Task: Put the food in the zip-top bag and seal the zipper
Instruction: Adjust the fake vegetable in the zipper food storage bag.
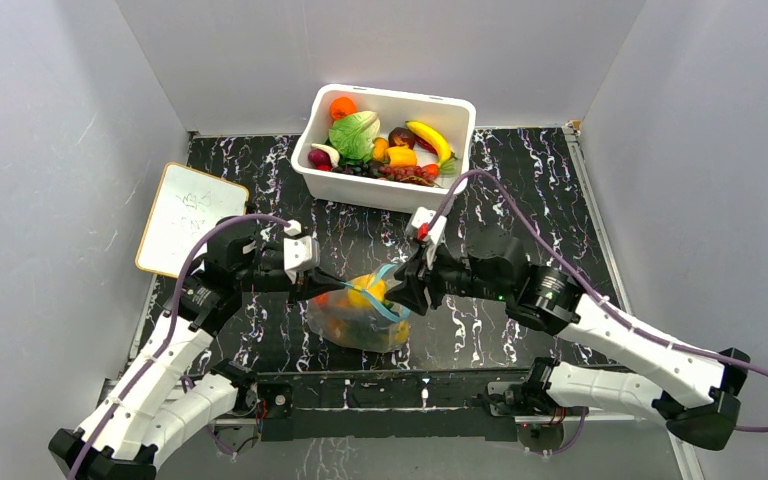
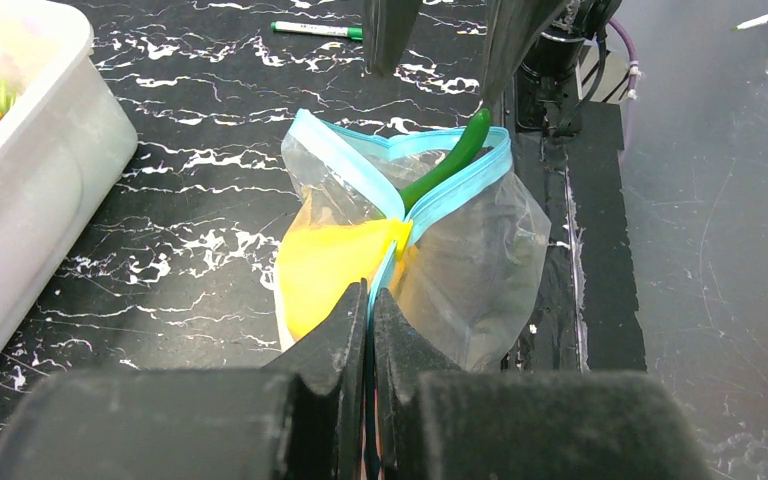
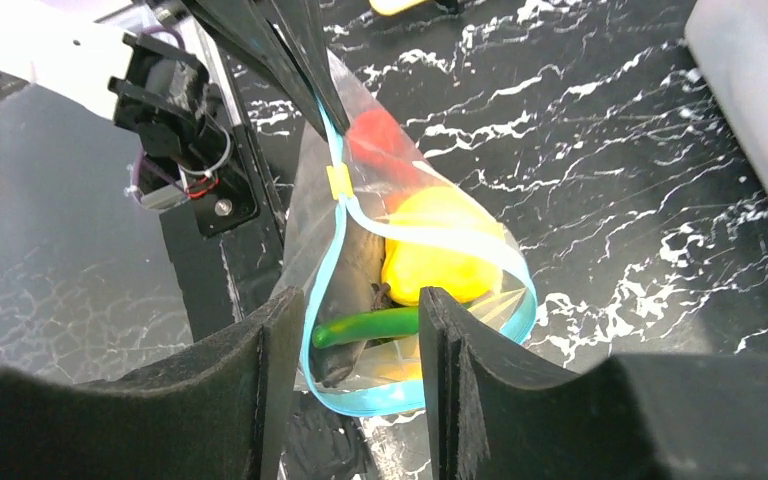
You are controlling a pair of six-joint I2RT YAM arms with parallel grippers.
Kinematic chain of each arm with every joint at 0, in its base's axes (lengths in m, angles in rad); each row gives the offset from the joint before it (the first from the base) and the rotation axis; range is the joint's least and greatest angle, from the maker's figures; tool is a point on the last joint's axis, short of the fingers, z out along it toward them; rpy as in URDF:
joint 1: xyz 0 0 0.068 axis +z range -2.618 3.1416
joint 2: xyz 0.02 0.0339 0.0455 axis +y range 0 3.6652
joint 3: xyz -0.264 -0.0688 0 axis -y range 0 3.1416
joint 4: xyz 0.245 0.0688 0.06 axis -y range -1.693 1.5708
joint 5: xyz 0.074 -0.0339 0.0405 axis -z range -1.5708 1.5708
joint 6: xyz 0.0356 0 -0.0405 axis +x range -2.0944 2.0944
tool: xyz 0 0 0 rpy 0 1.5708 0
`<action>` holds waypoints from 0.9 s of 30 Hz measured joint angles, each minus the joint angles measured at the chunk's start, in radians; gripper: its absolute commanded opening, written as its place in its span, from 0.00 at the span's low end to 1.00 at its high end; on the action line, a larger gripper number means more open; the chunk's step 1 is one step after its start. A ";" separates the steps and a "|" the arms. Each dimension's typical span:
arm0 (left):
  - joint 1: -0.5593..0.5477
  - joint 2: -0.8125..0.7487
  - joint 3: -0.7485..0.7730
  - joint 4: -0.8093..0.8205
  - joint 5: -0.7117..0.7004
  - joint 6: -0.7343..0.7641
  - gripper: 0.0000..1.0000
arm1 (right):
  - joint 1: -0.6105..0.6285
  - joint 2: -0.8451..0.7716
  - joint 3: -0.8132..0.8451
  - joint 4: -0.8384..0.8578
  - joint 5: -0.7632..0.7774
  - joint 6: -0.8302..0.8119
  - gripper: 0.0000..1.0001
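Note:
The zip-top bag (image 1: 360, 325) lies on the dark marbled table between both arms, its mouth gaping. Its teal-blue zipper (image 2: 345, 162) forms an open loop. Inside are food pieces: a yellow fruit (image 3: 440, 250), a green piece (image 3: 370, 325) poking out of the mouth, and a red piece (image 3: 375, 140). My left gripper (image 2: 370, 300) is shut on one end of the zipper. My right gripper (image 3: 360, 300) is open, its jaws standing on either side of the opposite end of the mouth, with the green piece crossing the gap.
A white tub (image 1: 390, 195) with more toy fruit and vegetables (image 1: 375, 145) stands at the back of the table. A small whiteboard (image 1: 190, 218) lies at the left edge. A green marker (image 2: 315, 30) lies on the table beyond the bag.

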 measured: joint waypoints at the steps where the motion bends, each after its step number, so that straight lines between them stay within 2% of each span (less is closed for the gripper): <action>1: 0.000 0.000 -0.001 0.004 0.000 -0.002 0.00 | 0.000 0.008 -0.012 0.001 -0.001 0.004 0.44; 5: 0.000 0.000 -0.012 0.013 -0.001 -0.011 0.00 | 0.000 0.032 -0.052 0.005 -0.010 0.027 0.43; 9: 0.000 -0.002 -0.014 0.013 -0.002 -0.014 0.00 | 0.000 0.056 -0.060 0.005 -0.001 0.045 0.37; 16: 0.000 -0.020 -0.025 0.014 -0.012 -0.014 0.00 | 0.000 0.073 -0.075 0.023 0.037 0.079 0.36; 18: 0.000 -0.024 -0.030 0.017 -0.012 -0.014 0.00 | 0.000 0.086 -0.075 0.023 0.049 0.091 0.27; 22: 0.000 -0.027 -0.032 0.019 -0.017 -0.014 0.00 | 0.000 0.096 -0.078 0.023 0.102 0.113 0.01; 27: 0.000 -0.028 -0.032 0.019 -0.022 -0.010 0.00 | -0.001 0.085 -0.078 -0.003 0.208 0.135 0.00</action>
